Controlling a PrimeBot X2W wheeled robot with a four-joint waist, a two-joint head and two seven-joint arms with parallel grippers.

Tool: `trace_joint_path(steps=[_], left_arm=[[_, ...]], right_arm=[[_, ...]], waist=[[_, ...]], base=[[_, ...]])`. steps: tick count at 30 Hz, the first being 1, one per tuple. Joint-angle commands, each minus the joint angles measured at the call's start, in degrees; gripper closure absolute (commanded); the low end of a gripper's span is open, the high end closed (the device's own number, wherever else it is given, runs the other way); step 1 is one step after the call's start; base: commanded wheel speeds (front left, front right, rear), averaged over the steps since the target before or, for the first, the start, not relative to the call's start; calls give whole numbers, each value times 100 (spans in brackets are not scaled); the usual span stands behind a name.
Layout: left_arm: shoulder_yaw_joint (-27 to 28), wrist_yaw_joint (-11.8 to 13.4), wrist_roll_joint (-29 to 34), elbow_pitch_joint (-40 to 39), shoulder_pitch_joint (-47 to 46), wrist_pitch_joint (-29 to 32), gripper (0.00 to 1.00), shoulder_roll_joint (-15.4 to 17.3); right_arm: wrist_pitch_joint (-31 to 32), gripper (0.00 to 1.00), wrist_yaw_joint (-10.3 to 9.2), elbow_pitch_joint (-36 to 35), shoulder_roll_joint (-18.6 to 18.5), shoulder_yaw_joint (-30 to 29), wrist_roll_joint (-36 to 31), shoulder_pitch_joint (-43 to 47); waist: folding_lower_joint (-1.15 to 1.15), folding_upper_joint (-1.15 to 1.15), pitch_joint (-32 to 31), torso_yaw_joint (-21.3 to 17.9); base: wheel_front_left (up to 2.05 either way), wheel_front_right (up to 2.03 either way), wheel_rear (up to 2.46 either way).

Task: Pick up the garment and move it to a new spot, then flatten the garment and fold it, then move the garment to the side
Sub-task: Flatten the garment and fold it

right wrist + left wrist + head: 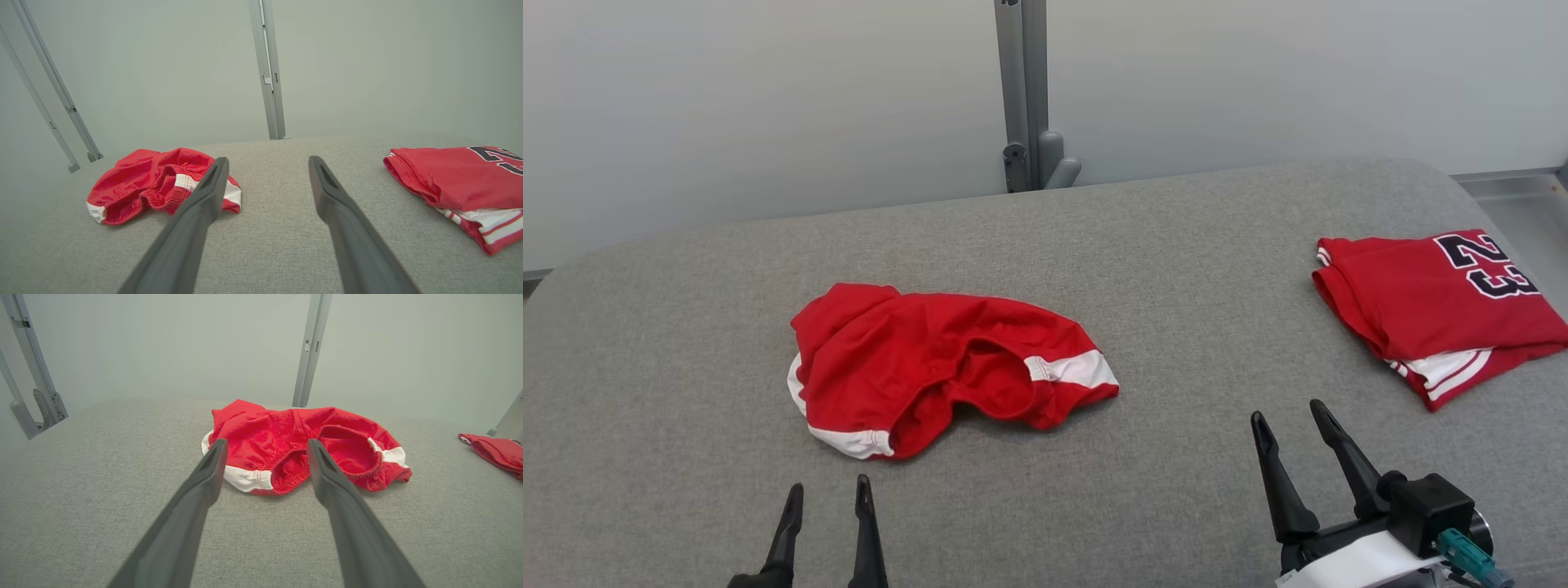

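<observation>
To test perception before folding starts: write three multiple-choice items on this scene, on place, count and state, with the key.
1. The folded jersey lies where from the crumpled shorts?
A) robot's right B) robot's left C) on top
2. Red garments on the grey table?
A) one B) two C) three
3. The left gripper is:
A) gripping the shorts B) open, short of the shorts C) shut
1A: jersey far right in the head view. 2B: shorts, jersey. 3B: fingers apart, gap to the shorts.
</observation>
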Motion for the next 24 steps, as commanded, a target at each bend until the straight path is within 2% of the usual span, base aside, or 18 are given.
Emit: trace_joint_path(steps=[1,6,10,13,17,21,24], left_arm=[[-50,-47,-69,60,-157,-11,0,-1],[-567,-300,-533,536,-603,-11,0,-1],[-1081,-605,-1220,987,-1141,-11,0,7],[-1551,-736,-1665,1538,-1599,-3,0,7],[-1908,-463,-2098,2258,-2309,194,0,6],[-2244,-317,-2471,2684,-2930,304,0,11],[-2444,-75,-2667,3068,-3294,589,0,12]], right_arm=[[-3,0,-3,16,-24,15,23,-46],[-3,0,-3,30,-74,77,40,-115],[-3,0,-3,33,-111,97,48,-155],[-3,0,-3,40,-127,117,63,-171],[-3,0,-3,36,-153,174,84,-217],[-2,0,-3,31,-197,207,77,-261],[-2,0,-3,40,-230,218,87,-294]], waist=[[0,0,42,-61],[0,0,149,-221],[0,0,258,-355],[0,0,324,-453],[0,0,414,-591],[0,0,522,-705],[0,0,591,-784]], base=[[0,0,0],[0,0,0],[0,0,0],[0,0,0],[0,0,0],[0,0,0],[0,0,0]])
